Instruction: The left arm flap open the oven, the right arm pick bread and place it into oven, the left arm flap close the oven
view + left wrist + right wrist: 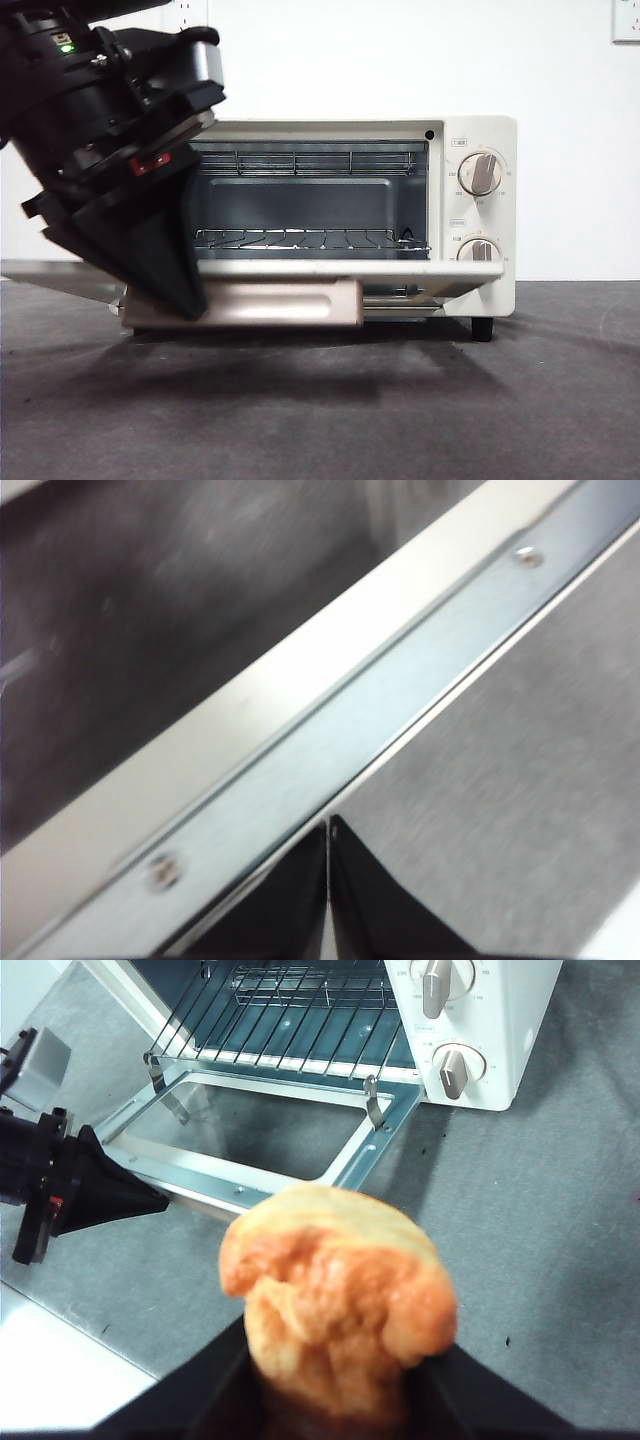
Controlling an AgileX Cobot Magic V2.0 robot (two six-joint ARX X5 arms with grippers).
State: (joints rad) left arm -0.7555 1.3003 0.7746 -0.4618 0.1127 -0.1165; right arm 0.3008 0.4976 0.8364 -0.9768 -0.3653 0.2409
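Looming dark and large at the near left of the front view, the left arm's black two-jawed gripper [185, 300] is sitting with its jaws pressed together on nothing, its tip touching the outer edge of the partly lowered glass door [245, 1145], just beside the beige-brown bar handle [270, 303]. That door is still tilted up a little, so the cream-white boxy toaster oven [478, 215] is standing not yet fully open with its wire rack [310, 240] bare. Off to the side, the right arm's gripper [340, 1390] is gripping the small golden-orange lumpy bread loaf [335, 1295] between its jaws, hovering above the grey table [400, 410] in front of the open door. To my eye the door-opening step is still in hand: next the loaf should be travelling over the door's front edge, staying above the frame, then going onto the rack well inside before release, while the left gripper is keeping clear of that path
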